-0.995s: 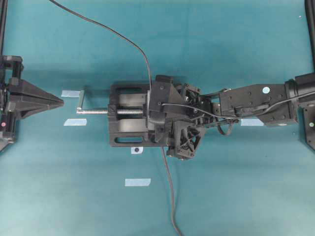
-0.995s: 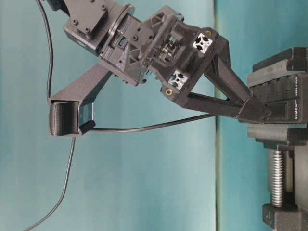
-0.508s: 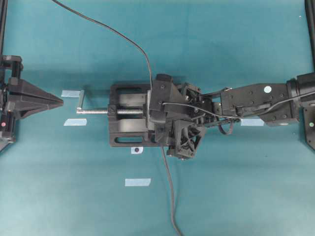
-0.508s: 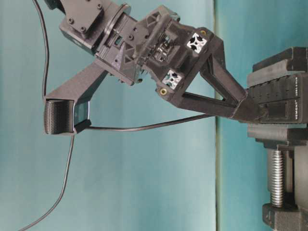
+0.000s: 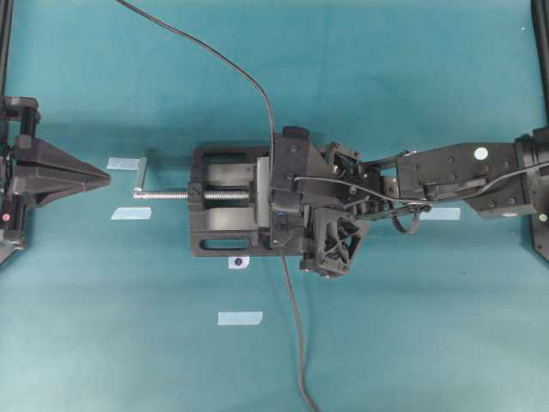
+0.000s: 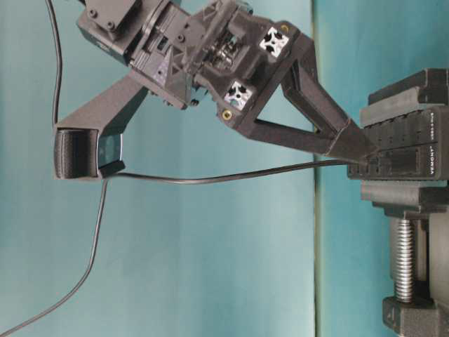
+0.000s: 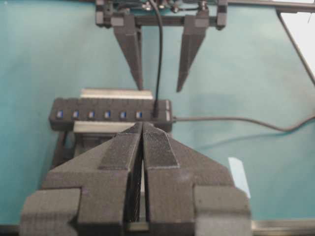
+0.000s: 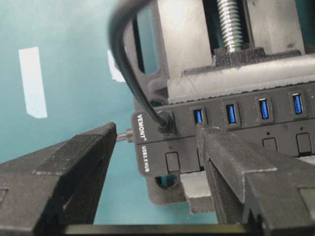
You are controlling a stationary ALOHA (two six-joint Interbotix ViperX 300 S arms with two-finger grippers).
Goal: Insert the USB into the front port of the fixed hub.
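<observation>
The USB (image 8: 165, 123), a small black plug on a thin black cable (image 5: 206, 53), sits in the end port of the fixed hub (image 8: 231, 128), right beside the white print. The hub is a black bar with blue ports, clamped in the vise. My right gripper (image 8: 157, 132) is open, and its fingers (image 8: 74, 162) stand either side of the plug without touching it. From the left wrist view, the plug (image 7: 155, 109) stands upright in the hub (image 7: 98, 110) below the spread right gripper (image 7: 160, 90). My left gripper (image 7: 142, 125) is shut and empty, far left in the overhead view (image 5: 107, 178).
The black screw vise (image 5: 223, 210) holds the hub mid-table, with its crank handle (image 5: 141, 176) pointing left. A greyer cable (image 5: 296, 343) leaves the hub's labelled end toward the near edge. Strips of pale tape (image 5: 239, 318) lie on the teal cloth.
My right gripper has drawn back a little from the hub, to the right in the overhead view, with its jaws still apart. The plug stays in the port. The left arm has not moved.
</observation>
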